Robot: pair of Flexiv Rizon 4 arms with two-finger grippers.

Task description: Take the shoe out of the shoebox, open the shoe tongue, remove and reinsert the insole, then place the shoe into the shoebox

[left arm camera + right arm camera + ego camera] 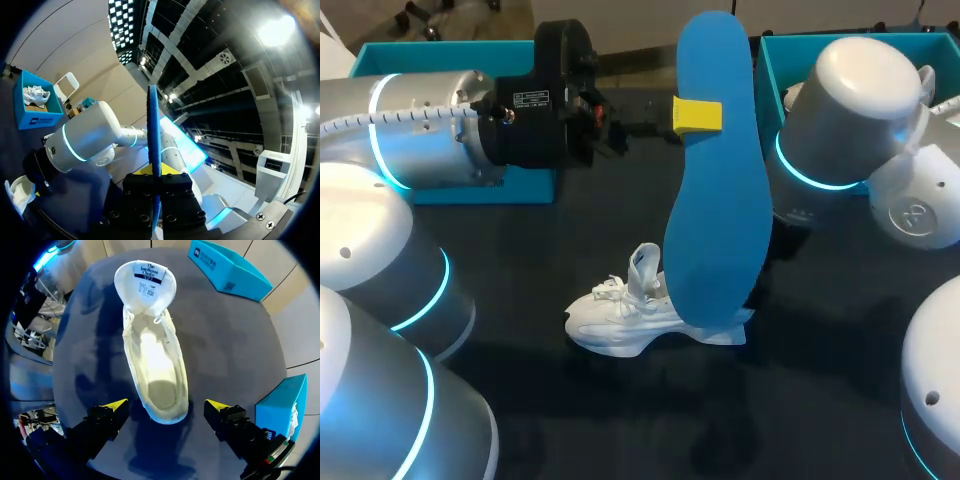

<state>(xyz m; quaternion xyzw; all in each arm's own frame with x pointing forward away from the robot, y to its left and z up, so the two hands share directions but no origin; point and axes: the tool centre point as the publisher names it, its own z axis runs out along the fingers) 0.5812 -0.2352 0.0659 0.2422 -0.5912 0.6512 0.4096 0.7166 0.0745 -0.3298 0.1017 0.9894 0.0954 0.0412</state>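
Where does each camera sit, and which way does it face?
Head view: above and behind, looking down on the dark table; left arm and right arm show, left jaws shut on a flat blue foam insole.
Left wrist view: faces along its jaws, past the insole's edge, toward the right arm.
Right wrist view: faces straight down on a white lace-up sneaker; its open jaws flank the heel.
Shared: head and right wrist views show the sneaker.

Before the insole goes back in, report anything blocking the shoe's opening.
Nothing lies in the shoe; its tongue is folded away. The open right gripper hangs at the heel and may crowd the insole.
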